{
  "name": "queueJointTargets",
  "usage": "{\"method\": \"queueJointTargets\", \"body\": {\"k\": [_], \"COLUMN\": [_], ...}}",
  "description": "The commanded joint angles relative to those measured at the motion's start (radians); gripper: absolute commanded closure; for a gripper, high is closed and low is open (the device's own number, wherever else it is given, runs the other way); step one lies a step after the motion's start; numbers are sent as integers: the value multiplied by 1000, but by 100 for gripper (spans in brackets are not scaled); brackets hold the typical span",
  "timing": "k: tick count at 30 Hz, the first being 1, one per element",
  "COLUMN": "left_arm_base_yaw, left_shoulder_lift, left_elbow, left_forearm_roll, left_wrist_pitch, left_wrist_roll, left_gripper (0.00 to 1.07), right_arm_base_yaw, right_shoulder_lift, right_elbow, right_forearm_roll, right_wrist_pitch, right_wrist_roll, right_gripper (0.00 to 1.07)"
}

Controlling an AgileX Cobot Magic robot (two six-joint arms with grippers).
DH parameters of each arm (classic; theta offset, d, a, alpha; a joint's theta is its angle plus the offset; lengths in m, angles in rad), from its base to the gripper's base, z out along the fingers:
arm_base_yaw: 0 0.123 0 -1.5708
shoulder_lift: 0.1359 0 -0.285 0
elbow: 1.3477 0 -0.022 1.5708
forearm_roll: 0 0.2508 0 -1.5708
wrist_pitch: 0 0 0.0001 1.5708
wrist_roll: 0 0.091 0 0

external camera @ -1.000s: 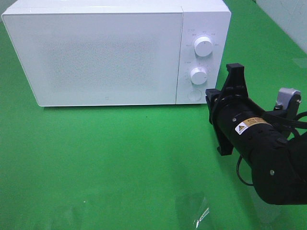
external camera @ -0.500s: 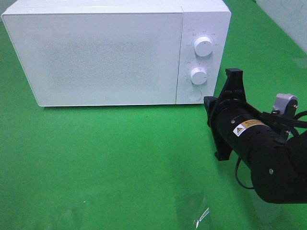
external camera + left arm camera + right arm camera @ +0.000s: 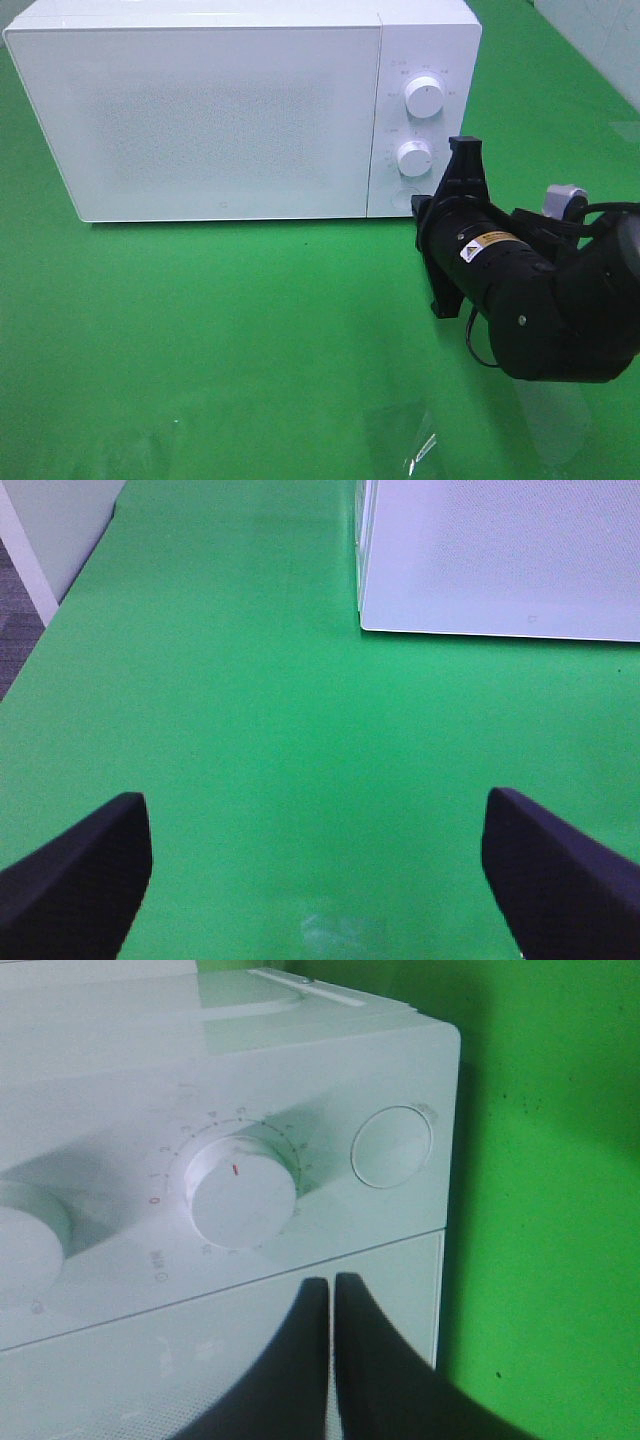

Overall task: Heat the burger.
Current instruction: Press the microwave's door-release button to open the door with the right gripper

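Observation:
The burger is out of view. A white microwave [image 3: 220, 110] stands at the back of the green table with its door shut. My right arm [image 3: 520, 290] reaches in from the right, its wrist just in front of the control panel. In the right wrist view my right gripper [image 3: 330, 1285] is shut and holds nothing. Its tips point at the seam between door and panel, just short of the lower knob [image 3: 243, 1192] and the round button [image 3: 391, 1147]. I cannot tell whether they touch. My left gripper [image 3: 320, 880] hangs open over bare green cloth, near the microwave's corner [image 3: 500, 560].
The panel carries an upper knob [image 3: 424, 98], a lower knob [image 3: 413, 157] and a round button [image 3: 404, 197] below them. A crumpled scrap of clear film [image 3: 420, 445] lies on the cloth near the front edge. A white wall panel [image 3: 50, 530] borders the table's left side.
My right arm has moved left and a little forward, bringing its wrist from beside the microwave to right in front of the control panel. The microwave has not moved.

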Motion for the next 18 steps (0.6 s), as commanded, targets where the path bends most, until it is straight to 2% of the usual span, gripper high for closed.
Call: {"method": "queueJointTargets", "body": {"k": [1,7,18], "left_arm_base_yaw": [1,1,1], "left_shoulder_lift": [-15,-15,-15], "left_elbow": [0,0,0], "left_forearm_roll": [-8,-8,-8], "left_wrist_pitch": [-10,-10,-10], "left_wrist_roll": [2,2,2], "left_gripper": [25,25,25], "right_arm_base_yaw": [-5,-6,-91], "right_shoulder_lift": [21,78,150], "right_elbow": [-23,-60,-151], "right_forearm_roll": [-15,-13,-61], "right_wrist_pitch": [9,14,60], "right_wrist_roll": [3,3,-5], "right_gripper": [107,107,107]}}
